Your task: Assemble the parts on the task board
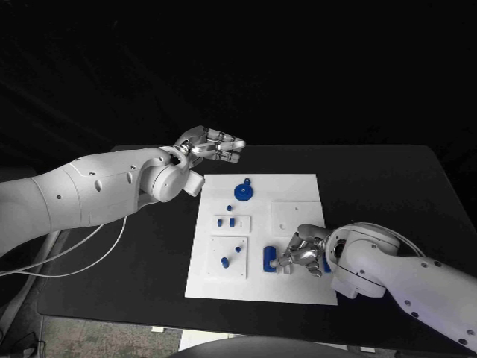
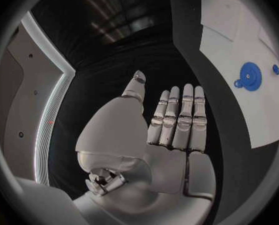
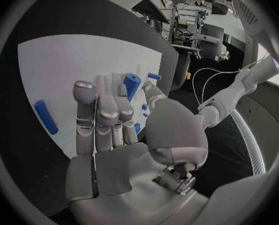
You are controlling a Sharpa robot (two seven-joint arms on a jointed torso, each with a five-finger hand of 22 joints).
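My right hand (image 1: pixel 303 253) is down over the near right part of the board (image 1: pixel 303 186), beside an upright blue block (image 1: pixel 270 259) that stands on the plate. In the right wrist view the fingers (image 3: pixel 96 120) lie close together and curled, and a short blue cylinder (image 3: pixel 131 85) shows just past their tips. I cannot tell whether the thumb and a finger pinch it or whether it merely stands behind them. A blue bar (image 3: pixel 46 117) lies flat on the board to one side of that hand, apart from it.

My left hand (image 1: pixel 209 147) hangs above the desk (image 1: pixel 389 179) off the far left corner of the board, clear of every part. The left wrist view shows it partly open, fingers (image 2: pixel 177 117) side by side and slightly bent, holding nothing. The round blue disc (image 1: pixel 242 195) sits in the far half of the board, untouched, with a small blue piece (image 1: pixel 231 208) just near it. Two small pegs (image 1: pixel 226 221) and a slanted pin (image 1: pixel 231 257) rest in the left-hand pockets.

Judgement: the step in hand is work on a part at the near right of the board, either grasping or seating it. Several parts lie loose, so the assembly looks early. The next move calls for a confirmed pinch on the cylinder, then a straight, upright approach to its socket. The left hand is idle and available.
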